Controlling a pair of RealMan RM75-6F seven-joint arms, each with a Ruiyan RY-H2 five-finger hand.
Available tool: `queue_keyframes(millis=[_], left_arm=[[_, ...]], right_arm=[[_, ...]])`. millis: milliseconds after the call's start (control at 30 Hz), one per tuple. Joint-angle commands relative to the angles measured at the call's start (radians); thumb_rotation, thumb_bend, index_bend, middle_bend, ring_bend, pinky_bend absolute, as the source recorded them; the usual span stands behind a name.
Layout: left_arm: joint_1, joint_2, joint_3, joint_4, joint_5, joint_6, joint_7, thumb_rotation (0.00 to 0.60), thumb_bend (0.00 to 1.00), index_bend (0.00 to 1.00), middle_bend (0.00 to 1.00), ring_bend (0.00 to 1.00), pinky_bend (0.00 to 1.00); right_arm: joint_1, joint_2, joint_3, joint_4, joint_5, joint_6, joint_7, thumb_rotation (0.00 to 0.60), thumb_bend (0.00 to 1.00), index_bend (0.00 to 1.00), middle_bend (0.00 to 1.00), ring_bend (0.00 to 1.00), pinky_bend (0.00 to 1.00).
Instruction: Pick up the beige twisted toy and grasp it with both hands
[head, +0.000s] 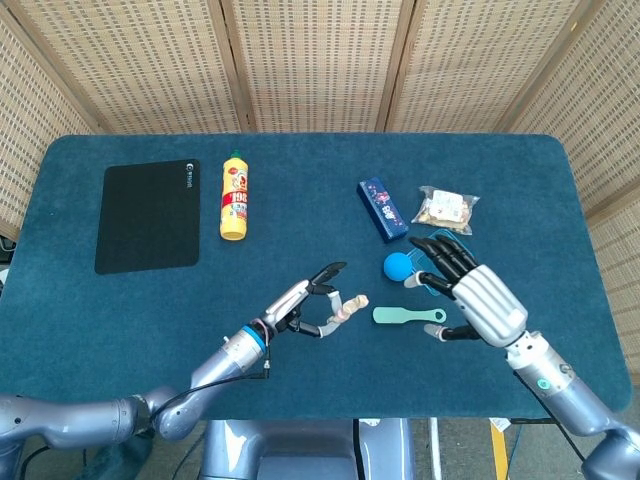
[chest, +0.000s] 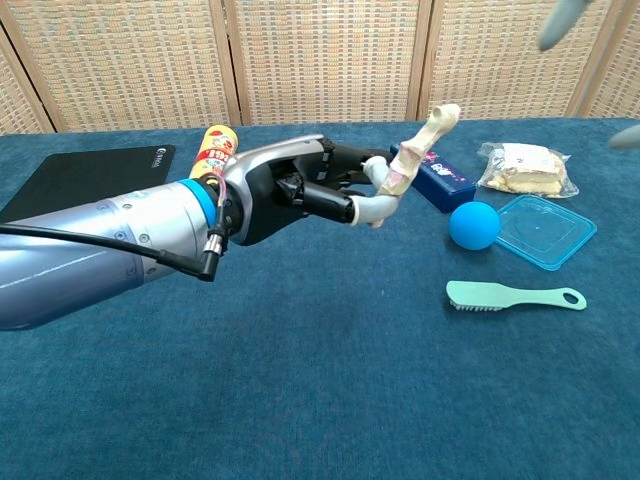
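My left hand (head: 305, 305) (chest: 300, 190) holds the beige twisted toy (head: 347, 306) (chest: 412, 160) above the table, its free end pointing up and to the right. My right hand (head: 470, 295) hovers open to the right of the toy, fingers spread and pointing toward it, a clear gap between them. In the chest view only blurred fingertips (chest: 562, 22) of the right hand show at the top right corner.
On the blue table (head: 300, 215): a teal brush (head: 409, 316), blue ball (head: 398, 266), clear blue lid (head: 440, 262), dark blue box (head: 382, 209), snack bag (head: 446, 208), yellow bottle (head: 234, 196) and black mat (head: 148, 214).
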Motion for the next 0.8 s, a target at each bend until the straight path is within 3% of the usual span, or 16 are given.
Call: queue_keyframes(millis=[33, 600, 800], left_arm=[[-0.011, 0.003, -0.005, -0.016, -0.027, -0.014, 0.026, 0.600, 0.55, 0.75, 0.00, 0.00, 0.00], [-0.023, 0.047, -0.008, -0.080, -0.083, -0.039, 0.086, 0.600, 0.54, 0.75, 0.00, 0.00, 0.00], [-0.029, 0.033, 0.001, -0.076, -0.095, -0.030, 0.123, 0.600, 0.54, 0.75, 0.00, 0.00, 0.00]], right_arm=[[0.036, -0.039, 0.007, 0.041, -0.035, -0.006, -0.032, 0.600, 0.11, 0.40, 0.07, 0.00, 0.00], [0.133, -0.132, 0.003, 0.104, -0.077, -0.032, -0.157, 0.600, 0.18, 0.45, 0.12, 0.00, 0.00], [0.158, -0.161, 0.000, 0.111, -0.072, -0.046, -0.199, 0.600, 0.26, 0.46, 0.13, 0.00, 0.00]])
